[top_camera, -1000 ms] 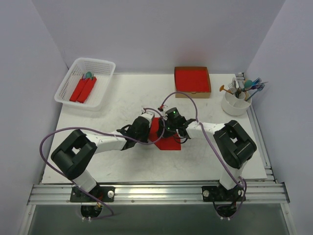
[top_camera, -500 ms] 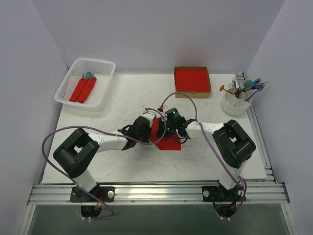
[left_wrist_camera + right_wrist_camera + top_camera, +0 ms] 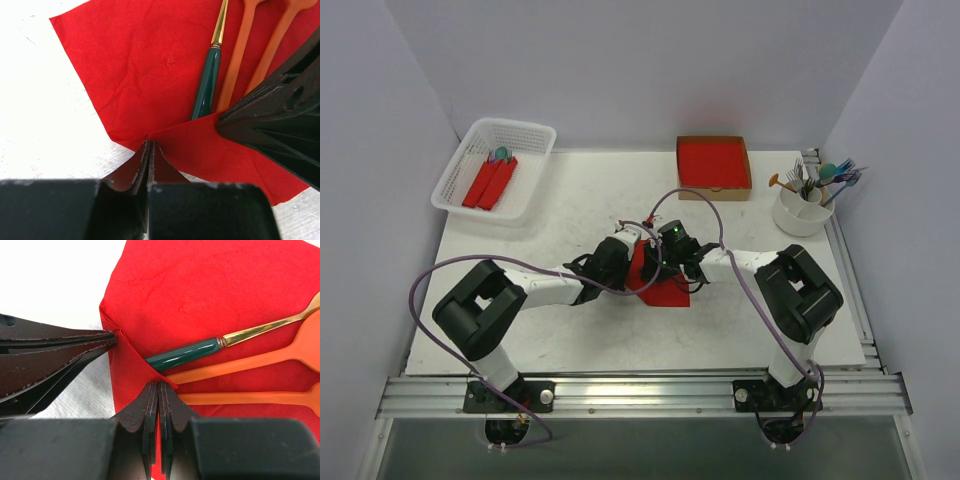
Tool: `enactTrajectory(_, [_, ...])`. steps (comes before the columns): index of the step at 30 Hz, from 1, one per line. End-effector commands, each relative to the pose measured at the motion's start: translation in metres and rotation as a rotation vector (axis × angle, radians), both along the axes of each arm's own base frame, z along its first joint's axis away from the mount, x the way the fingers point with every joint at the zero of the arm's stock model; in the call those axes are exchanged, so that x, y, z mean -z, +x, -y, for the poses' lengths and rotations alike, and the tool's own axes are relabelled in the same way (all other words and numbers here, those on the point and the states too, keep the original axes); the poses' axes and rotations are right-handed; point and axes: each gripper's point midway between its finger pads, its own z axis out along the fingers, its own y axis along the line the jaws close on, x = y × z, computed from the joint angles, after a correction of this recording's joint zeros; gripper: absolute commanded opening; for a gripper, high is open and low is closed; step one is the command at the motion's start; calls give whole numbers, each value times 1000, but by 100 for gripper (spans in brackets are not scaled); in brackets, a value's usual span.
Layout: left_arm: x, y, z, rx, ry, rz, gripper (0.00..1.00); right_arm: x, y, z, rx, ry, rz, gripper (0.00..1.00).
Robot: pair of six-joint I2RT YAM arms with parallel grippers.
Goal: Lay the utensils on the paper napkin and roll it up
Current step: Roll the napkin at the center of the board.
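The red paper napkin (image 3: 663,288) lies mid-table, its near edge folded up over the handles of the utensils. These are a teal-handled piece with a gold stem (image 3: 207,85) (image 3: 183,356) and two orange ones (image 3: 239,55) (image 3: 250,363). My left gripper (image 3: 150,145) (image 3: 638,256) is shut on one end of the folded edge. A hand's width along the same fold, my right gripper (image 3: 159,386) (image 3: 661,262) is shut on the napkin, with red paper showing between its fingers. The utensils' heads run out of both wrist views.
A white basket (image 3: 457,170) at the back left holds slim red rolls (image 3: 490,183). A brown cardboard box with a red stack (image 3: 713,163) stands at the back middle. At the right edge a white cup (image 3: 801,212) holds more utensils.
The left arm's elbow has shifted slightly to the right. Both grippers stay pinched on the fold, which has barely moved.
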Motion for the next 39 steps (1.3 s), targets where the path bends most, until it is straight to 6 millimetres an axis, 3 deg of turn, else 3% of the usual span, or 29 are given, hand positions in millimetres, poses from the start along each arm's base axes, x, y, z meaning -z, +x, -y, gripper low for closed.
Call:
enactTrajectory(1, [-6,7,2,-10,6,22,3,1,1,2,-3,3,-5,2])
enactTrajectory(9, [-3,3,4,20,-1,-2,21,2,1,1,-2,3,-7,2])
enactTrajectory(28, [-10,1,1,43,5,0,36,5,1,2,-4,-1,-15,2])
enactTrajectory(33, [-15,3,2,53,10,9,51,5,1,1,-5,2,-14,2])
enactTrajectory(39, [-14,5,3,52,21,2,57,5,1,2,-6,2,-15,1])
